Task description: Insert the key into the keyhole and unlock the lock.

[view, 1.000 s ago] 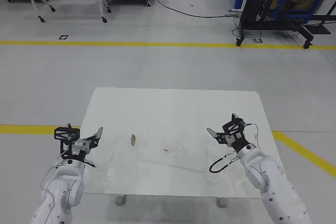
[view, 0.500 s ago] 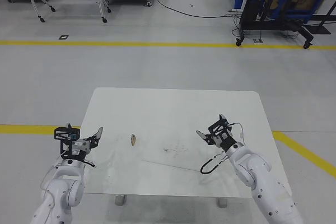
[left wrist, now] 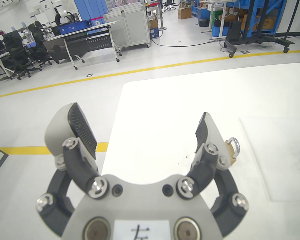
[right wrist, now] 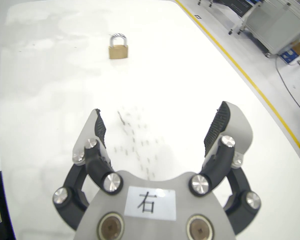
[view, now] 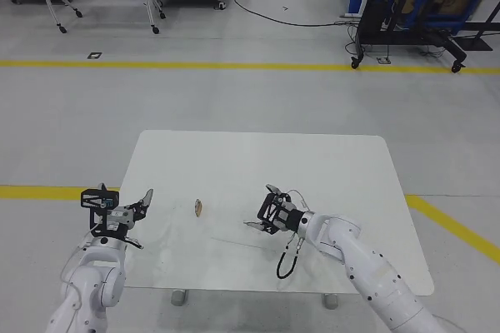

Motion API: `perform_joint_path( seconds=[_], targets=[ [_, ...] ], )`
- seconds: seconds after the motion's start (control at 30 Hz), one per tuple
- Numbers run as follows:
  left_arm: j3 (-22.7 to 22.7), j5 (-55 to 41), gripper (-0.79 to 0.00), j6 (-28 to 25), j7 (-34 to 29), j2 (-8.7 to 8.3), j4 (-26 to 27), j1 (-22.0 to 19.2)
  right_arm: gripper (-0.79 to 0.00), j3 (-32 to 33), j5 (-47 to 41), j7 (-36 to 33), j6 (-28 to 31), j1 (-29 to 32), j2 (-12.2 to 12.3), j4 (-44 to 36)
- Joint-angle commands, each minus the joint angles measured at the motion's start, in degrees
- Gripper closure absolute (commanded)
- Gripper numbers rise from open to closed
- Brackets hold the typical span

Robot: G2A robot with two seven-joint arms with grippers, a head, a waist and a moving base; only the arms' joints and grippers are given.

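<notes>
You're at step one: grab the key. Your right claw [view: 260,208] is spread over the middle of the tabletop [view: 317,162], left claw [view: 125,196] spread at its left edge, lock [view: 198,207] lying between them.

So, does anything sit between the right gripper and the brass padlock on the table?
The small, thin key does. The right gripper, fingers open, faces the brass padlock with the silver shackle across white table; only the key and faint dark scuff marks lie between them.

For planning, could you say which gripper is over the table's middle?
The right gripper, above the scuff marks; the left gripper sits at the table edge.
</notes>
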State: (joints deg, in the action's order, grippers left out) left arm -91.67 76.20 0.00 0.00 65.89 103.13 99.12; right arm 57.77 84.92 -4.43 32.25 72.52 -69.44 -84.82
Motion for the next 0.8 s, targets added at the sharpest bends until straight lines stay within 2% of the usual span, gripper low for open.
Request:
perform_joint_path(
  seconds=[0.0, 0.1, 0.13, 0.27, 0.43, 0.6, 0.67, 0.7, 0.73, 0.77],
  targets=[
    [0.0, 0.0, -0.785, 0.0, 0.0, 0.0, 0.0, 0.0, -0.57, -0.92, 0.61, 2.03, 3.49, -1.45, -0.05, 2.01],
    [0.0, 0.0, -0.785, 0.0, 0.0, 0.0, 0.0, 0.0, -0.496, -2.88, 0.95, 1.54, 6.83, -3.39, -0.36, 4.73],
    [0.0, 0.0, -0.785, 0.0, 0.0, 0.0, 0.0, 0.0, -0.394, -3.47, 0.3, 1.4, 7.96, -4.19, -0.54, 5.8],
    [0.0, 0.0, -0.785, 0.0, 0.0, 0.0, 0.0, 0.0, -0.385, -5.65, -1.39, 0.06, 10.3, -7.13, -1.29, 9.9],
    [0.0, 0.0, -0.785, 0.0, 0.0, 0.0, 0.0, 0.0, -0.326, -8.35, -3.44, -3.13, 12.32, -10.36, -2.33, 14.24],
    [0.0, 0.0, -0.785, 0.0, 0.0, 0.0, 0.0, 0.0, -0.317, -10.49, -4.98, -5.46, 12.23, -13.05, -3.38, 17.89],
    [0.0, 0.0, -0.785, 0.0, 0.0, 0.0, 0.0, 0.0, -0.283, -10.98, -5.31, -5.58, 12.09, -13.78, -3.66, 18.93],
    [0.0, 0.0, -0.785, 0.0, 0.0, 0.0, 0.0, 0.0, -0.228, -11.18, -5.44, -5.5, 12.1, -14.09, -3.77, 19.39],
    [0.0, 0.0, -0.785, 0.0, 0.0, 0.0, 0.0, 0.0, -0.037, -11.36, -5.5, -5.36, 12.1, -14.36, -3.87, 19.8],
    [0.0, 0.0, -0.785, 0.0, 0.0, 0.0, 0.0, 0.0, 0.0, -11.51, -5.58, -5.22, 12.18, -14.6, -3.95, 20.22]
  ],
)
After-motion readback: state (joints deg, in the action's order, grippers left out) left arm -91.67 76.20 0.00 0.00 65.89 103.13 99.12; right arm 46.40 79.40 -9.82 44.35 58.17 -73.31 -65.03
